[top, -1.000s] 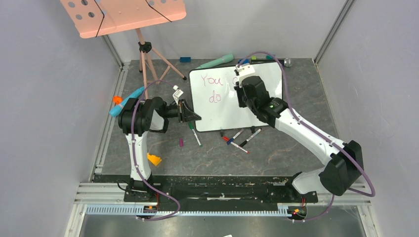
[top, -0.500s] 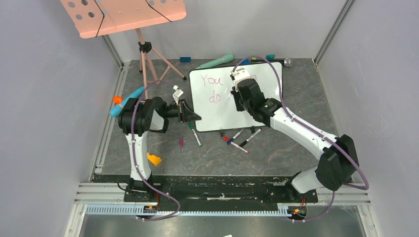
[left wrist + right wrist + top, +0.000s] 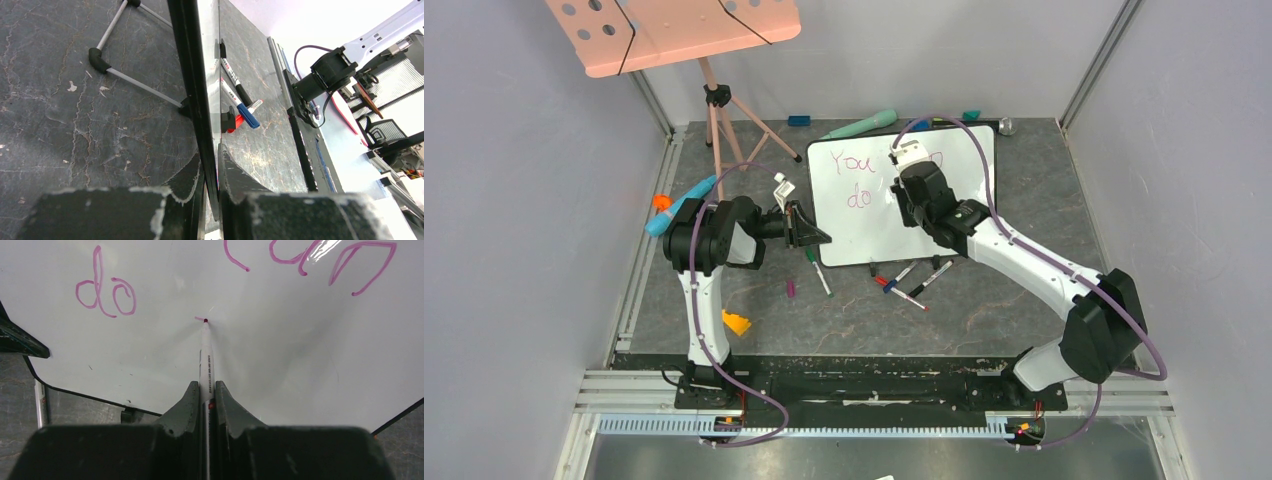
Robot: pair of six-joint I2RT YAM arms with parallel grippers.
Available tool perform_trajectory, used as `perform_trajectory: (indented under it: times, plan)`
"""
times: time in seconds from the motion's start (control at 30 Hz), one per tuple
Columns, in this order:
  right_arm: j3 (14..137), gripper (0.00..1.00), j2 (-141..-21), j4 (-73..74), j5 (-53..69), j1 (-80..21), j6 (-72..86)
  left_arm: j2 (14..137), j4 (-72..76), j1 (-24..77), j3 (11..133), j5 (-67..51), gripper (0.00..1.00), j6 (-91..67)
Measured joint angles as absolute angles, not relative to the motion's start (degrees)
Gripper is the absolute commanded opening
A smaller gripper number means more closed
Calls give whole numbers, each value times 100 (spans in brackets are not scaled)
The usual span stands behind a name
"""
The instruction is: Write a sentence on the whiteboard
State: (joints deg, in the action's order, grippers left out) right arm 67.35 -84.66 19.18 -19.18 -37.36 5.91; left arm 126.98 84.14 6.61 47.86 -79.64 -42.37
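pale grey walls (image 3: 514, 200) enclose a dark marbled table (image 3: 984, 310); pink stand (image 3: 674, 30) behind.

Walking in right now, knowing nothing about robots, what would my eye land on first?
Probably the whiteboard mid-table with pink handwriting on it, and the right gripper pinching a marker whose tip touches the board just right of "do". Then the left gripper clamping the board's left edge, and the pink perforated board on a tripod in the far-left corner.

Even bright light, glare on whiteboard (image 3: 280, 355)
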Motion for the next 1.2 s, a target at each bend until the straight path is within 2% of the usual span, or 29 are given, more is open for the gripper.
perform_trajectory:
  times: [0.27, 0.67, 1.2]
  plan:
    - [6724, 0, -8425, 2005, -2235, -3739, 591, 12698, 8412, 661, 4788, -7964, 2, -4241]
    - [6602, 0, -8023, 1874, -1973, -3726, 589, 12698, 8414, 661, 4797, -7968, 2, -4239]
    - [6836, 0, -8368, 1852, -1986, -3721, 587, 12698, 8414, 661, 4805, -7977, 2, -4239]
